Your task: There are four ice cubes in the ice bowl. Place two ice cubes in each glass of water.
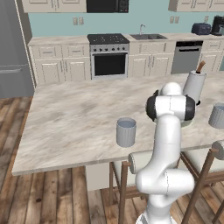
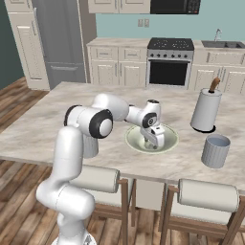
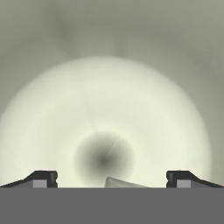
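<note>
My gripper (image 2: 154, 143) reaches down into the ice bowl (image 2: 134, 138), a shallow pale green-white dish on the island counter. In the hand view the bowl's inner wall (image 3: 109, 96) lies close ahead, and the gripper (image 3: 111, 178) stands open with its dark fingertips (image 3: 43, 178) far apart. One pale ice cube (image 3: 120, 182) lies low between them, untouched. One glass of water (image 1: 126, 132) stands left of the arm, the other glass (image 2: 216, 150) right of the bowl. In the left base view the arm covers most of the bowl.
A tall white holder (image 2: 206, 110) with a brown-handled utensil stands behind the right glass. Stools with padded backs (image 2: 208, 196) line the counter's near edge. Stove and cabinets run along the far wall.
</note>
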Motion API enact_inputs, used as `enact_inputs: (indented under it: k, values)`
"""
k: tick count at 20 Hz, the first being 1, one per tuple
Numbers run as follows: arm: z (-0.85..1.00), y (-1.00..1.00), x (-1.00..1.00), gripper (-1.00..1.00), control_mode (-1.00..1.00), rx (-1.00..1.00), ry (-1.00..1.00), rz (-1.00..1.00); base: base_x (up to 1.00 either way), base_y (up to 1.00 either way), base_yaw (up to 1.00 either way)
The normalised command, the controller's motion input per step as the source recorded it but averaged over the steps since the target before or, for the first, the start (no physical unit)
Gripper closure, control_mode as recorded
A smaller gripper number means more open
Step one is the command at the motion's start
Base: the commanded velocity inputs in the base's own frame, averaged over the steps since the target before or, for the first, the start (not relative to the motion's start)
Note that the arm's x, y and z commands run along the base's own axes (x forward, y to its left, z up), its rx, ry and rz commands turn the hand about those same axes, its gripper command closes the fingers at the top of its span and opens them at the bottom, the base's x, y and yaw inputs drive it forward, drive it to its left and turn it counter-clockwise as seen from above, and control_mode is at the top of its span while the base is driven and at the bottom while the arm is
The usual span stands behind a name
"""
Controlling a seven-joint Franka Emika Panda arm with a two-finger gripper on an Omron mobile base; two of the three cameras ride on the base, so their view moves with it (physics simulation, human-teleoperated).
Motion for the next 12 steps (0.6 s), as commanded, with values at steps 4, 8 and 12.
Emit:
enact_inputs:
  k: [4, 8, 12]
  values:
    - [-0.04, 0.0, 0.0, -1.0, -1.0, -0.05, 0.01, -0.09, 0.0, 0.0, 0.0]
    - [-0.02, 0.0, 0.0, -1.0, -1.0, -0.04, 0.01, -0.08, 0.0, 0.0, 0.0]
    - [0.0, 0.0, -0.07, -1.0, -1.0, -0.01, 0.0, -0.07, 0.0, 0.0, 0.0]
